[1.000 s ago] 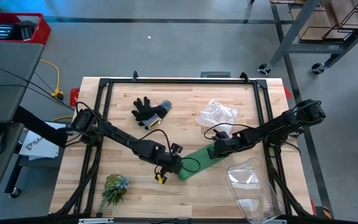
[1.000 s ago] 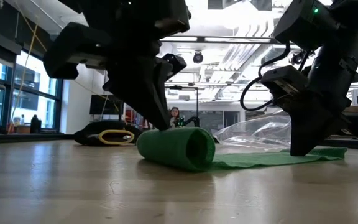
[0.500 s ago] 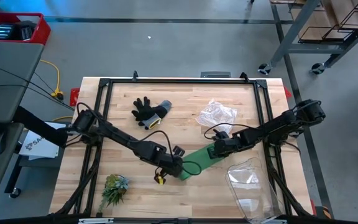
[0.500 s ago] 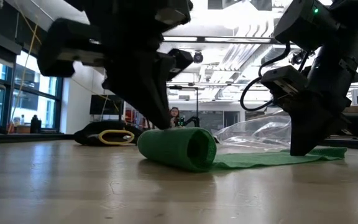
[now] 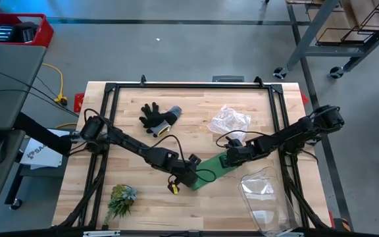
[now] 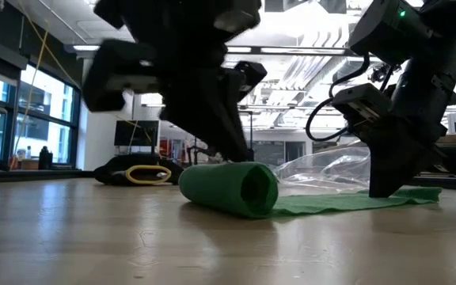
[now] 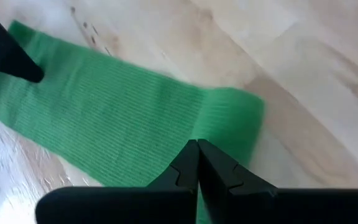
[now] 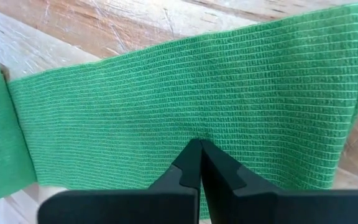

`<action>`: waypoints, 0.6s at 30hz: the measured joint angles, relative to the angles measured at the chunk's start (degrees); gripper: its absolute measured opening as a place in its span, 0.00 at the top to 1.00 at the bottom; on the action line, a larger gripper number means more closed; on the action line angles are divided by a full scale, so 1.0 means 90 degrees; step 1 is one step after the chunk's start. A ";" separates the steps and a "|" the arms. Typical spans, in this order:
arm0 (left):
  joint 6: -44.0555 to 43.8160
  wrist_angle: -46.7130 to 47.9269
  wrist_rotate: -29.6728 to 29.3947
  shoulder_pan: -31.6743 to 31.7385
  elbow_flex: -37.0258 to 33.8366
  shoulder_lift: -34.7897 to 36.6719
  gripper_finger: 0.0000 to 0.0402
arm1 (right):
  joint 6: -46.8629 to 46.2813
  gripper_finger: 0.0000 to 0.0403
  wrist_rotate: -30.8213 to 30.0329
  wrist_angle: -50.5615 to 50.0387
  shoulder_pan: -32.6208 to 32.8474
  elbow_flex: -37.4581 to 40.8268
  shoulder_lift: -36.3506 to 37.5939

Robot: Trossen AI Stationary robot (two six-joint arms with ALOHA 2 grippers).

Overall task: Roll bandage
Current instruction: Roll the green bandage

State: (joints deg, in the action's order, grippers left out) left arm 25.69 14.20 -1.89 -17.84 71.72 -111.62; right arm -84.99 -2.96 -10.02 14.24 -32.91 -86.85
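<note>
Table [image 5: 242, 92] room is ample: bare wood lies around the bandage [image 5: 210, 170] near the centre, while plastic wrap [image 5: 229, 121], clear bag [image 5: 263, 191] and glove [image 5: 158, 116] lie apart. Left gripper [image 7: 197, 147], closed, presses the rolled end; right gripper [image 8: 200, 144], closed, pins the flat tail. Risk: uneven pushing could skew or loosen the roll, or drag the tail free.

Wood tabletop [image 5: 196, 204] carries: bandage [image 5: 210, 172] centre, glove [image 5: 158, 118] far left, crumpled plastic [image 5: 229, 120] far right, clear bag [image 5: 263, 192] near right, plant tuft [image 5: 121, 199] near left.
</note>
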 joint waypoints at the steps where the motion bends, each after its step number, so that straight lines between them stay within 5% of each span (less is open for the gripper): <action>1: 0.0003 -0.0144 0.0001 0.0027 0.0000 -0.0073 1.00 | 0.0000 1.00 -0.0002 0.0001 0.0000 0.0000 0.0000; 8: 0.0082 0.0189 -0.0703 0.0086 0.0366 -0.0082 1.00 | -0.0051 1.00 -0.0012 0.0071 -0.0002 0.0005 -0.0005; 18: -0.0278 0.1167 0.0002 0.0027 -0.0014 0.0330 1.00 | -0.0051 1.00 -0.0012 0.0085 -0.0002 0.0002 -0.0005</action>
State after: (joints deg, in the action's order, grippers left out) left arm 23.18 24.71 -1.87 -17.60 71.59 -108.65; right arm -85.45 -3.07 -9.26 14.22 -32.88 -86.89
